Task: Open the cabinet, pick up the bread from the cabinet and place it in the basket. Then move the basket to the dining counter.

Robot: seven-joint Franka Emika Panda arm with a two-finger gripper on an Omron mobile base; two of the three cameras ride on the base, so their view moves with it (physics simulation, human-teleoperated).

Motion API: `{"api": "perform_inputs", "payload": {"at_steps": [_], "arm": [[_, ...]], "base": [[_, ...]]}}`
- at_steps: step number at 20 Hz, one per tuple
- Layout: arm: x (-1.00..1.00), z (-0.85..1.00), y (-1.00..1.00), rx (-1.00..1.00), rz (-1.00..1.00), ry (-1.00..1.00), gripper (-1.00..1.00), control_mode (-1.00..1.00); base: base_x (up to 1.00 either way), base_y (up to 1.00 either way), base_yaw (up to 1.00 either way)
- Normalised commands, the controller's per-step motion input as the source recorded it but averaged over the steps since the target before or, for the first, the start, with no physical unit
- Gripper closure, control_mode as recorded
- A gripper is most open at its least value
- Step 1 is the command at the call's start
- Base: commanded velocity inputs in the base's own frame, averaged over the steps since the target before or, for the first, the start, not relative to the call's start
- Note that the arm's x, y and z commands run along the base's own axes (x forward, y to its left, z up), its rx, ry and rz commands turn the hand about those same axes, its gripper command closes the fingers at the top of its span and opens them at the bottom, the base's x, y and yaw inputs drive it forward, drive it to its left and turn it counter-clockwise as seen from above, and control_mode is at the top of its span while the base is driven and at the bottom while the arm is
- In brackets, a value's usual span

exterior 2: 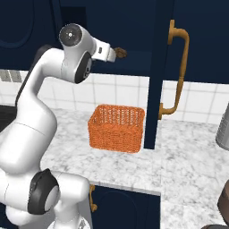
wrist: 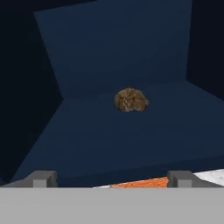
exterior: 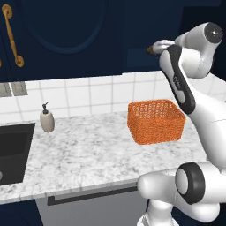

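The navy cabinet (exterior 2: 134, 27) stands open, its door (exterior 2: 154, 89) swung out edge-on with a gold handle (exterior 2: 177, 67). A small brown lump of bread (wrist: 131, 100) lies on the navy shelf (wrist: 131, 140), towards the back. My gripper (wrist: 112, 179) is open at the shelf's front edge, short of the bread, with nothing between its fingers. From the base, the gripper (exterior 2: 112, 53) reaches towards the cabinet, short of the bread (exterior 2: 120, 53). The orange mesh basket (exterior: 155, 121) (exterior 2: 117, 127) sits on the marble counter below the hand. The dining counter is out of view.
The marble counter (exterior: 88, 150) holds a black sink (exterior: 13, 150) at left and a soap dispenser (exterior: 47, 119). A closed cabinet door with a gold handle (exterior: 11, 37) is up left. A grey drawer front (exterior: 88, 203) lies below. A metal vessel (exterior 2: 223, 129) stands far right.
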Motion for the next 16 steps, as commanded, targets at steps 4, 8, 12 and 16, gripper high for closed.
{"api": "perform_inputs", "payload": {"at_steps": [4,8,12,16], "arm": [[0.67,0.08,-0.08,0.00,0.10,0.13,-1.00,-1.00],[0.69,0.00,-0.32,0.00,0.08,0.01,-1.00,-1.00],[0.56,-0.03,-0.21,0.00,0.03,0.00,-1.00,-1.00],[0.65,-0.06,-0.06,0.00,0.01,0.00,-1.00,-1.00]], "base": [[0.00,0.00,0.00],[0.00,0.00,0.00],[0.00,0.00,0.00],[0.00,0.00,0.00]]}}
